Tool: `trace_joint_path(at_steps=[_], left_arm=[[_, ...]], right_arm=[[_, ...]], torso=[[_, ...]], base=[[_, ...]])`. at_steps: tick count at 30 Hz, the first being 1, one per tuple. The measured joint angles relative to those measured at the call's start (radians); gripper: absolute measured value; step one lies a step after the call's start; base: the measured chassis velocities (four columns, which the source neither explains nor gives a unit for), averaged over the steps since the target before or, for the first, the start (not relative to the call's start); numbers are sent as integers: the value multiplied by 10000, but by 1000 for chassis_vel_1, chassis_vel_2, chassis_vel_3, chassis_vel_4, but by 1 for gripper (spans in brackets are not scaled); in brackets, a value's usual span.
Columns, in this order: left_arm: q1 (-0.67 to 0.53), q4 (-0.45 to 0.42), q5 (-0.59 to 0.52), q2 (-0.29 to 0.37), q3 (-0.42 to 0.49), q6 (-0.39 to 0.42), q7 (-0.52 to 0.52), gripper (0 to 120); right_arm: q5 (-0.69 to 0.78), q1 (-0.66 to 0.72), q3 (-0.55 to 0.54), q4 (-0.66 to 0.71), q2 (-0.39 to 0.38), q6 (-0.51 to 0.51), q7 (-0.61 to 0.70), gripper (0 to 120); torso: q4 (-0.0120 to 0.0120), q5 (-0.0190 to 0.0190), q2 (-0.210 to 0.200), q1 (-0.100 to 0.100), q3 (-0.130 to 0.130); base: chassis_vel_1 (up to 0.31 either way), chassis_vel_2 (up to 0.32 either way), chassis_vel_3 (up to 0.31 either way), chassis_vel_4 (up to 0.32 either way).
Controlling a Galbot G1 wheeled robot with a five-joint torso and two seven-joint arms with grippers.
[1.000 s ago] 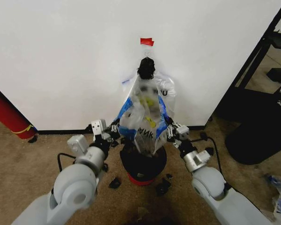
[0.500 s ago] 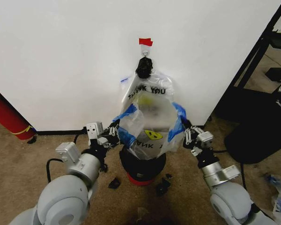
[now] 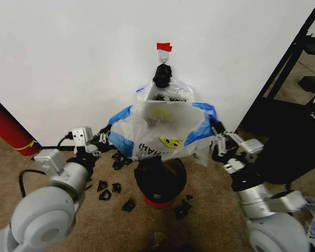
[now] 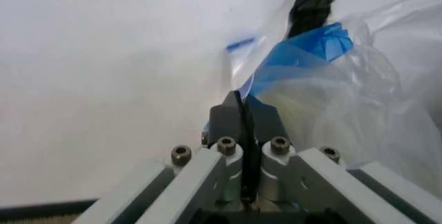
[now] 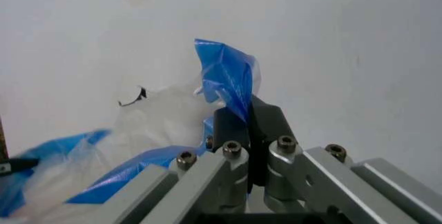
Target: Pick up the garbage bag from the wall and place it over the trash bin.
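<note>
Left gripper: we pinch the garbage bag above the trash bin.
Right gripper: we clamp its other blue edge.

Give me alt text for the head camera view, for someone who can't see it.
Two robot arms stretch a garbage bag open above a trash bin by the wall. The left pincer and right pincer are each shut on a blue edge, and the bag's top hangs below red tape.

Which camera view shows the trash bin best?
The head view: the bin stands on the floor below the stretched bag, its black body and red base visible. Both wrist views show the wall and pinched bag edges; I cannot find the bin there.
</note>
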Motion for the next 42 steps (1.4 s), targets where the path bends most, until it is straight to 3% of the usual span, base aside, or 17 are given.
trace_joint_path(at_steps=[5,9,15,19,33,42], left_arm=[[-412,8,-799,853,-791,-88,226,0],[-314,12,-1021,1029,-826,-90,297,0],[53,23,-462,163,185,-74,253,0],[265,27,763,-470,887,-224,619,0],[68,66,1344,-801,1208,-438,891,0],[518,1067,1895,-1589,1599,-684,915,0]], right_arm=[[1310,-24,762,20,-666,-555,357,0],[1535,-170,867,11,-762,-689,406,0],[757,-291,94,-17,-250,-573,249,0],[-121,-97,-982,-320,324,-108,80,0],[-263,548,-2426,-1843,1519,-12,-40,0],[-846,783,-3432,-3963,2376,428,-5,0]], torso=[[7,-1,0,0,1],[4,2,0,0,1],[6,-2,0,0,1],[7,-2,0,0,1],[5,0,0,0,0],[4,-2,0,0,1]], base=[[0,0,0,0],[0,0,0,0],[0,0,0,0],[0,0,0,0],[0,0,0,0],[0,0,0,0]])
